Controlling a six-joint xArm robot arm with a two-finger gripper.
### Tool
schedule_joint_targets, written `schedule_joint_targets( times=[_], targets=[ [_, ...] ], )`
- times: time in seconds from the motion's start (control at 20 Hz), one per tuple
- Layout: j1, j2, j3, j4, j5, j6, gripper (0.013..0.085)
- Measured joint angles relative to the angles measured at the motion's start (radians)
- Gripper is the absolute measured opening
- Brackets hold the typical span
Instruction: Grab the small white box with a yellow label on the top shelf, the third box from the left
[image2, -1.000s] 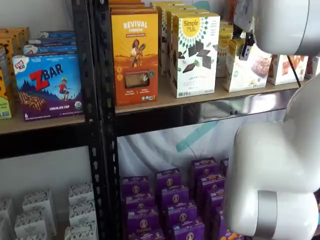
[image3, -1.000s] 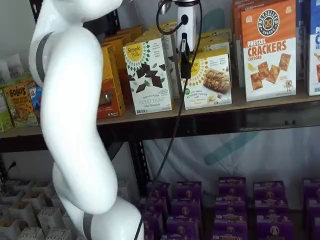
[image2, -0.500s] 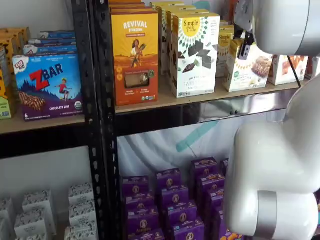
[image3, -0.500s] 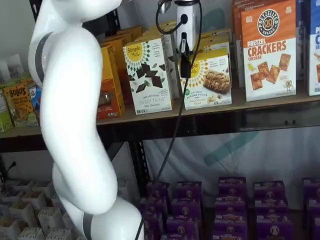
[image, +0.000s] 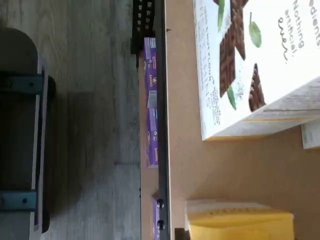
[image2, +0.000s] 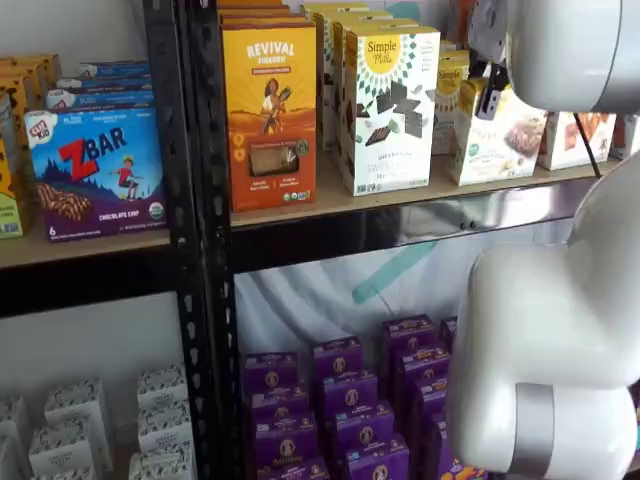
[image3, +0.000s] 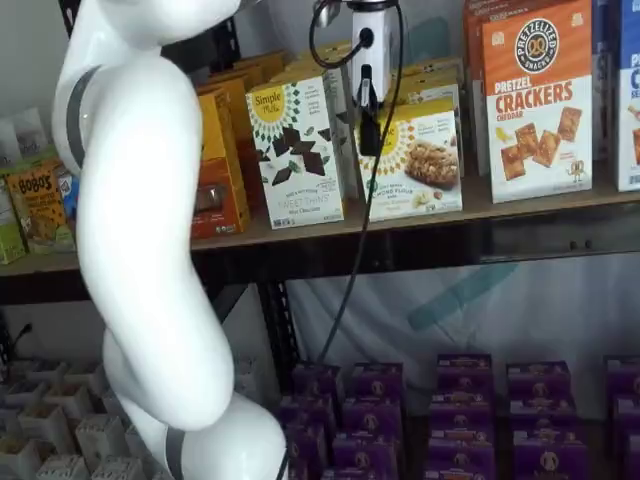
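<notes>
Gripping the small white box (image3: 415, 160) on the top shelf (image3: 480, 212), the gripper (image3: 367, 105) has it tilted; next, judging by this, comes drawing it clear.

Small white box (image3: 415, 160) with yellow sunburst label, tilted, on the tan top shelf (image3: 520, 205)

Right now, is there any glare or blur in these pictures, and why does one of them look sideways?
The wrist view is turned on its side, with the white box close and large. In a shelf view the shelf's glossy front rail shows bright glare. In both shelf views the white arm looms large, hiding part of the shelves.
</notes>
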Motion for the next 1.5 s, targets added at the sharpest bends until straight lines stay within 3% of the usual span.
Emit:
schedule_joint_targets(
  times=[0.85, 1.5],
  targets=[
    [-0.028, -0.084, 0.037, -0.008, 0.127, -0.017, 0.037],
    [-0.017, -0.26, 0.195, -0.055, 0.16, -0.015, 0.037]
  ],
)
